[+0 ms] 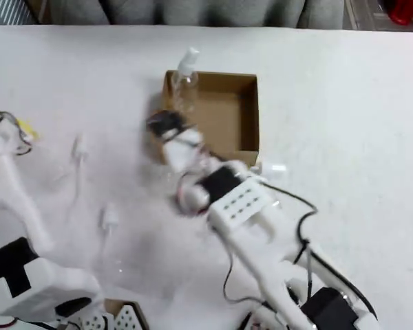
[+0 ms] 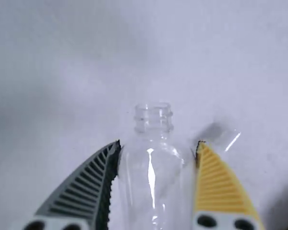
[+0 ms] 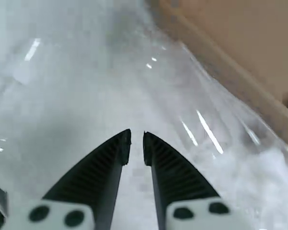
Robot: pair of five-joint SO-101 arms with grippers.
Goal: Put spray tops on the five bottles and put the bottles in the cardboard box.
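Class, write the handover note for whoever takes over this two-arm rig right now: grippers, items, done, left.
Left gripper: shut on a topless bottle.
Right gripper: shut, empty, at the near-left corner of the cardboard box.
Done: one topped bottle stands in the box's far-left corner.
Spray tops loose: two left of the box, one at its near-right corner.
Left: fit tops on remaining bottles, box them.

Looks like a small robotics lab bench: plain white table (image 1: 344,103), a left arm (image 1: 34,282) and a right arm (image 1: 251,220) trailing loose black cables (image 1: 304,223), grey cushioned seating (image 1: 193,10) past the far edge.
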